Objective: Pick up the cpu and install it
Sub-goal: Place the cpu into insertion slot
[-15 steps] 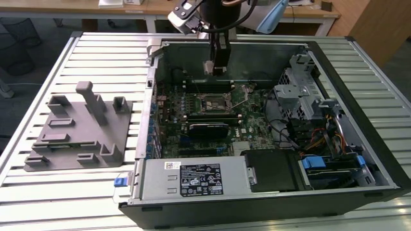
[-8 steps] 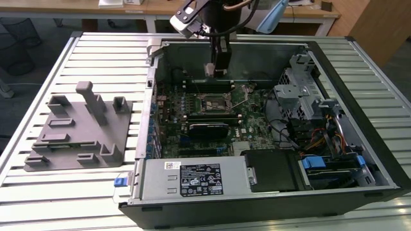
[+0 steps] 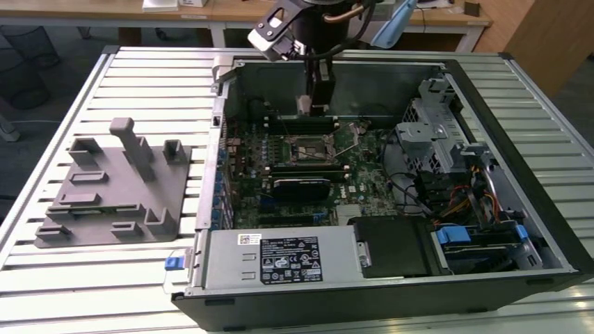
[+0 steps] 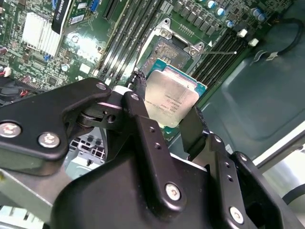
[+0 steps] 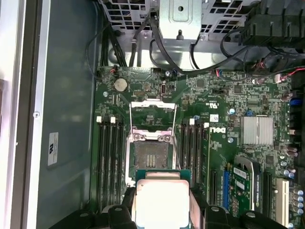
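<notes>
First wrist view is the one we go by here: the gripper (image 5: 162, 213) is clamped on the cpu (image 5: 162, 198) by two opposite edges, up above the motherboard (image 5: 224, 102), with the open socket (image 5: 150, 155) just ahead of the chip, not yet under it.

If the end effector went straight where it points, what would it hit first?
Likely the open square metal-framed socket or the green motherboard beside it, the silver-grey square cpu in the end effector touching first; depth unclear.
</notes>
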### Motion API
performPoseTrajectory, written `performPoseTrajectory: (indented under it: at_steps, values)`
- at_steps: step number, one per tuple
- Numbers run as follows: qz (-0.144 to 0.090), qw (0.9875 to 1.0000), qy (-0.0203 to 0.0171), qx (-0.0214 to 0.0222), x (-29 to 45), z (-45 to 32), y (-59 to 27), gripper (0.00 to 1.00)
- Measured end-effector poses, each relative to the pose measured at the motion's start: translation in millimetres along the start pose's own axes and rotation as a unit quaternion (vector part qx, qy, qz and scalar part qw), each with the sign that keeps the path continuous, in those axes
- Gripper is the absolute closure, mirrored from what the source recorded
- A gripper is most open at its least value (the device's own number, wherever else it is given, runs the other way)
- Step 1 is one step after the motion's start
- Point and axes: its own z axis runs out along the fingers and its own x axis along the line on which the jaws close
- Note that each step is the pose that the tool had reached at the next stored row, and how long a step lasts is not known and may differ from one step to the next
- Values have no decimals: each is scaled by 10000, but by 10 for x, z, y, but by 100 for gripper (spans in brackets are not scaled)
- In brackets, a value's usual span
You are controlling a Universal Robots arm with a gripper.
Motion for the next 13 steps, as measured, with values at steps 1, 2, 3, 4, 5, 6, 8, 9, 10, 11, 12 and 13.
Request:
performPoseTrajectory:
  at_steps: [1, 2, 3, 4, 5, 6, 8, 9, 10, 11, 12, 13]
  values:
    - [-6, 10000, 0, -1, 1, 11, 4, 47]
    - [-22, 10000, 1, -3, 2, 23, 9, 47]
    - [-40, 10000, 2, -4, 4, 36, 14, 47]
    - [-49, 10000, 2, -4, 4, 51, 16, 47]
    - [-50, 10000, 2, -4, 4, 65, 16, 47]
    - [-51, 10000, 2, -5, 4, 80, 16, 47]
    - [-52, 10000, 2, -5, 4, 100, 17, 47]
    - [-52, 10000, 2, -5, 4, 107, 17, 47]
    - [-51, 10000, 2, -5, 4, 112, 17, 47]
    - [-51, 10000, 2, -4, 4, 116, 17, 47]
    - [-52, 10000, 1, -4, 4, 118, 17, 47]
    - [-52, 10000, 1, -4, 4, 120, 17, 47]
